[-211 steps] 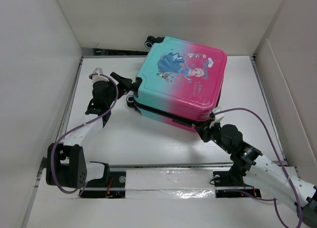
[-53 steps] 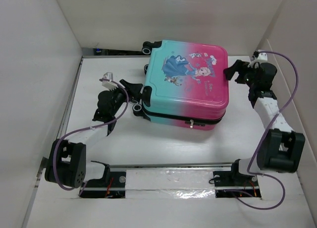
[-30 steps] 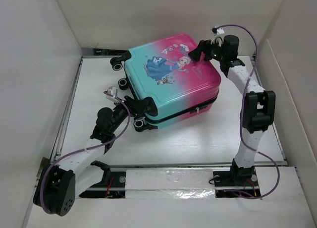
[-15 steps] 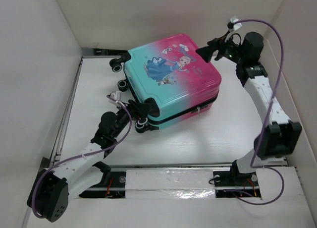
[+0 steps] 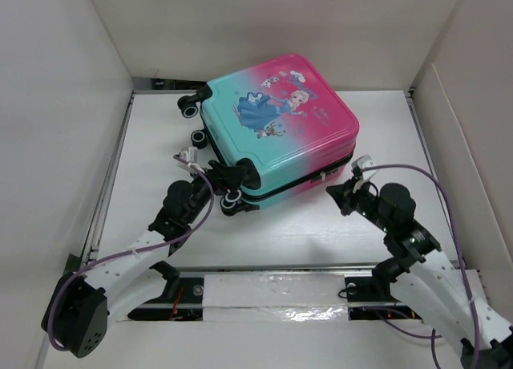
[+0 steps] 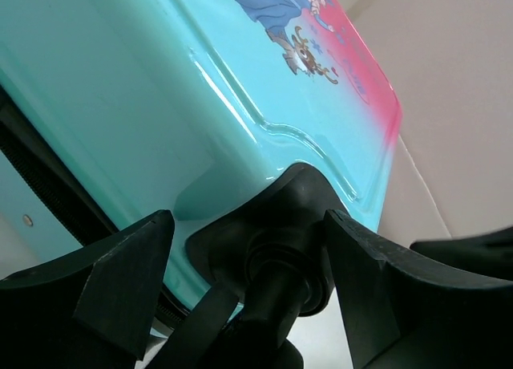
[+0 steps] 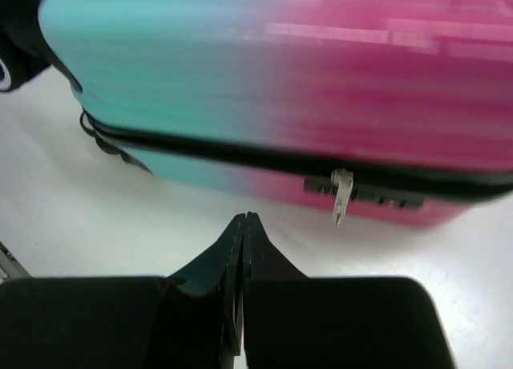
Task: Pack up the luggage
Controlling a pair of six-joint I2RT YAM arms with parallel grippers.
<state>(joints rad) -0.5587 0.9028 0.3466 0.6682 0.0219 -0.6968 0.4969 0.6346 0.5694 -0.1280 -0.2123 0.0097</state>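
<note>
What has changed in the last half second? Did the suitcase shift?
The right gripper swung from the far right corner of the pink-to-teal hard-shell suitcase round to its near side. It is now shut and points at the metal zipper pull without touching it. Unchanged: the suitcase lies closed in the same place, and the left gripper is still open around the near black wheel mount.

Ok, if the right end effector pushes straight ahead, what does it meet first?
Likely the side of the luggage, at its zip seam just beside the zipper pull; depth unclear.
</note>
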